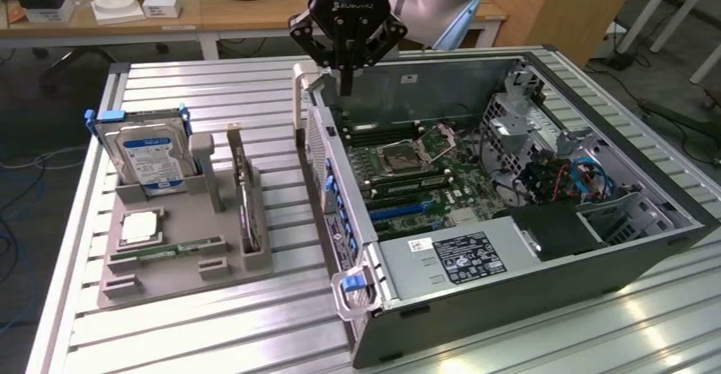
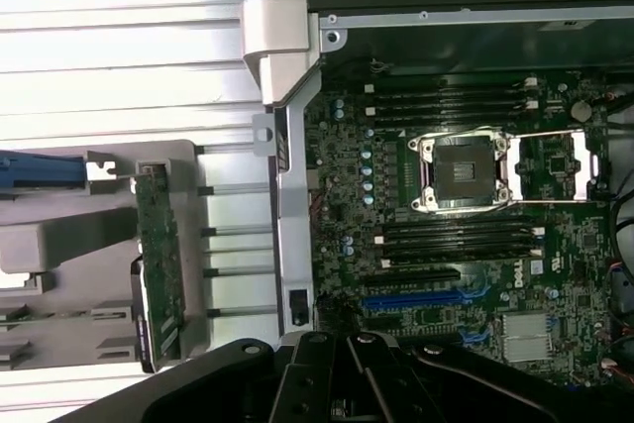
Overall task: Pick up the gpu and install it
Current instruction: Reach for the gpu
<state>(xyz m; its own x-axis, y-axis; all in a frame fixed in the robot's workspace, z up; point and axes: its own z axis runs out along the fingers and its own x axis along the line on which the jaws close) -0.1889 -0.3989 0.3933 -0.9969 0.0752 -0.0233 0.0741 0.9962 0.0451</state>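
Observation:
The gpu [image 1: 243,195] is a thin dark card standing on its long edge in a slot of the grey holder [image 1: 169,273], at the exterior view's left. In the wrist view the gpu [image 2: 157,264] shows edge-on with a green board face. My gripper [image 1: 346,87] hangs shut with nothing in it above the far rim of the open computer case [image 1: 541,247], well apart from the card. The wrist view looks past the shut fingers [image 2: 332,369] down on the motherboard [image 2: 456,195] and its blue slot [image 2: 421,296].
A silver hard drive [image 1: 151,156] with a blue label stands in the holder beside the gpu. A processor chip [image 1: 141,226] and a green RAM stick [image 1: 169,250] lie lower in it. The case's tall side wall [image 1: 321,180] stands between holder and motherboard. Everything rests on a slatted metal table [image 1: 203,332].

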